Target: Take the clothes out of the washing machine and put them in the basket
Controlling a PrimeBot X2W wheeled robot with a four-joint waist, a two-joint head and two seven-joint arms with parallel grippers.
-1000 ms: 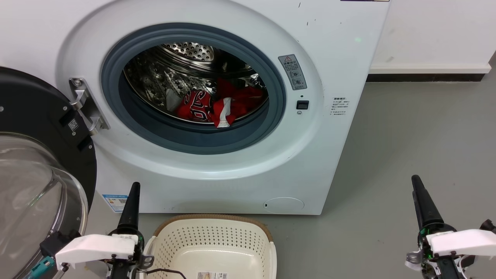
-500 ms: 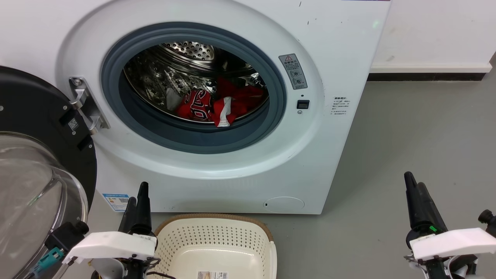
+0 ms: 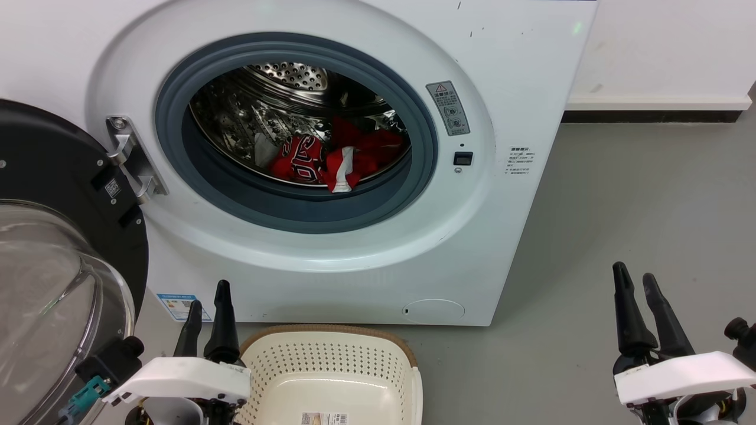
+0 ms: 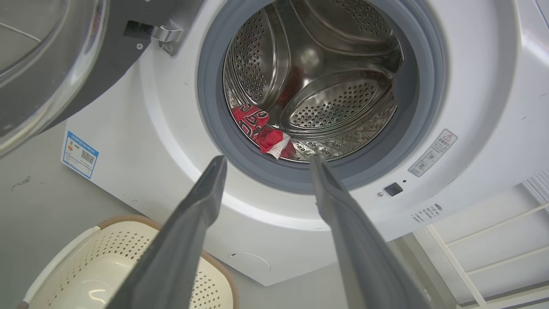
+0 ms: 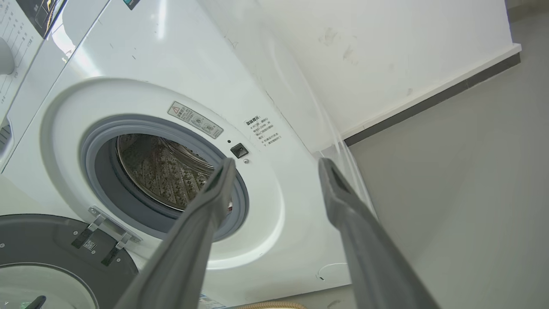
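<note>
The washing machine [image 3: 508,88], white and front-loading, is shown across the upper head view, from 9 to 1 o'clock. Its round opening is bordered by a grey rubber ring [image 3: 295,209], within which the perforated steel drum [image 3: 277,106] is exposed. The porthole door [image 3: 47,159], black-rimmed with a bulging glass pane, is swung open at 9 o'clock of the opening and is carried on a metal hinge [image 3: 131,159]. A grey floor [image 3: 649,206] is seen at 3 o'clock of the machine. The basket [image 3: 325,329], cream, perforated and brown-rimmed, is set on the floor at 6 o'clock, just before the machine's foot. The left gripper [image 3: 209,295] is held at 7 o'clock, just beside the basket's rim, its two dark fingers spread apart; the right gripper [image 3: 634,273] is held at 5 o'clock over the floor, well apart from the basket, its fingers likewise spread. The clothes [image 3: 336,162] are lodged inside the drum, at 5 o'clock of the opening, against the inner lip of the ring: the lettered jersey [image 3: 298,159] is laid at 9 o'clock of the plain red garment [image 3: 366,150], the two touching, and a white-trimmed fold is hung at 6 o'clock between them. A warning label [image 3: 447,109] and a black latch socket [image 3: 462,158] are placed at 3 o'clock of the ring.
</note>
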